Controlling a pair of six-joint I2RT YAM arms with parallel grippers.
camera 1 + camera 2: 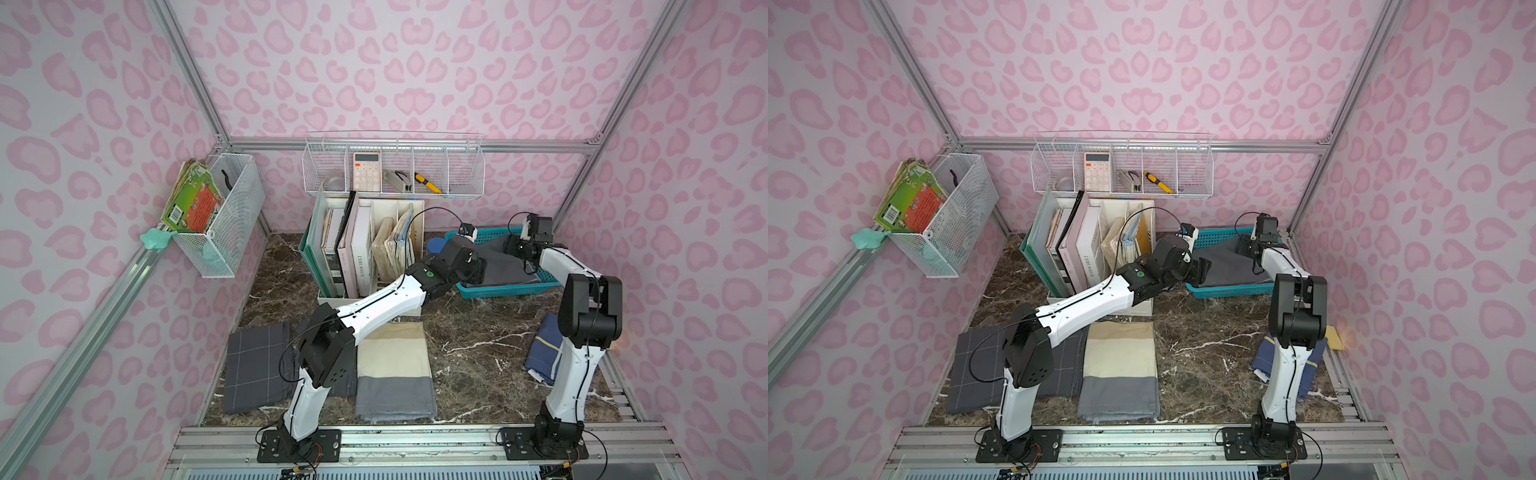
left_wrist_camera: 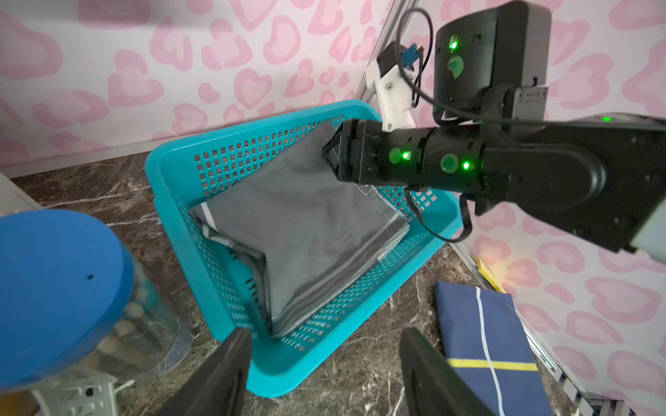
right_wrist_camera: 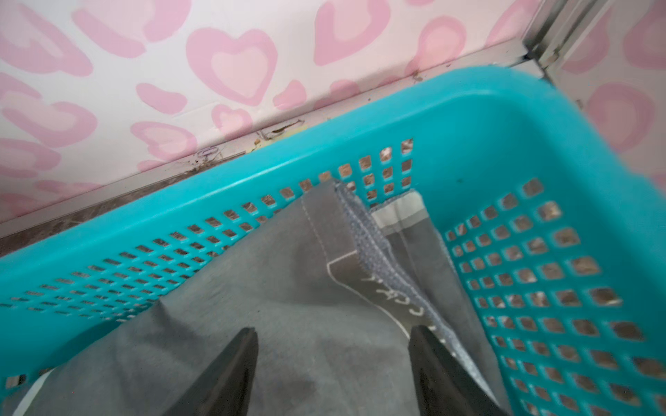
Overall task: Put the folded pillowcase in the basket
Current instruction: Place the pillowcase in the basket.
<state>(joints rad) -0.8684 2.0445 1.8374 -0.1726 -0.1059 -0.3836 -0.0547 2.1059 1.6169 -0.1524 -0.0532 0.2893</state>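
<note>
The basket [image 1: 507, 290] sits in the far right corner of the desk [image 1: 478, 336], with little room behind. Inside lies the folded grey pillowcase [image 2: 306, 230]. The left end effector [image 2: 324, 363] and right end effector [image 3: 333, 367] both gape, the right perhaps brushing cloth.

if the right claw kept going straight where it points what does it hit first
Probably the grey folded pillowcase just ahead of the open right claw, then the basket wall; depth is unclear.
</note>
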